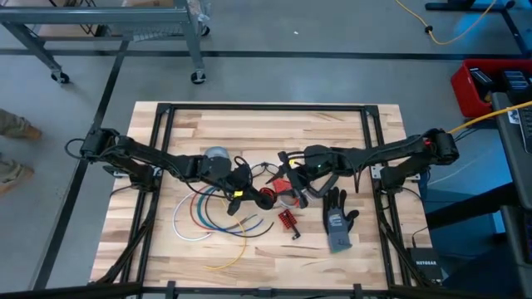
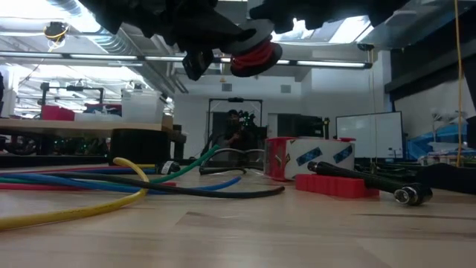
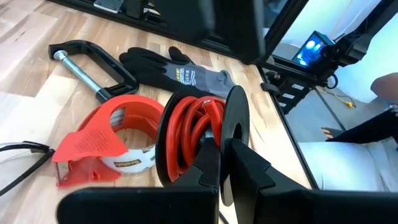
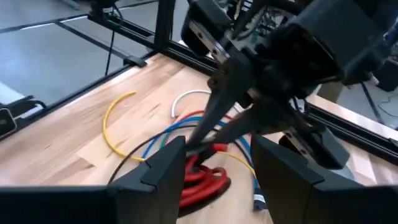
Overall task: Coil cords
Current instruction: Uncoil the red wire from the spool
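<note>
Cords point(image 1: 208, 218) left of clamp point(image 1: 288, 221); glove point(image 1: 337, 223) right of clamp

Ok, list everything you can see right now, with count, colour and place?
Spool with cord: one, black, wound red, held above mid-table.
Loose cords: several, white, blue, red, green, yellow, table's left-centre.
Tape dispenser: one, red, below the spool.
Clamp: one, black, beside the glove.
Glove: one, grey-black, right of centre.
Tape roll: one, grey, under the left arm.
Small red part: one, mid-table.
Left gripper: shut on the spool's flange.
Right gripper: open, next to the spool.
</note>
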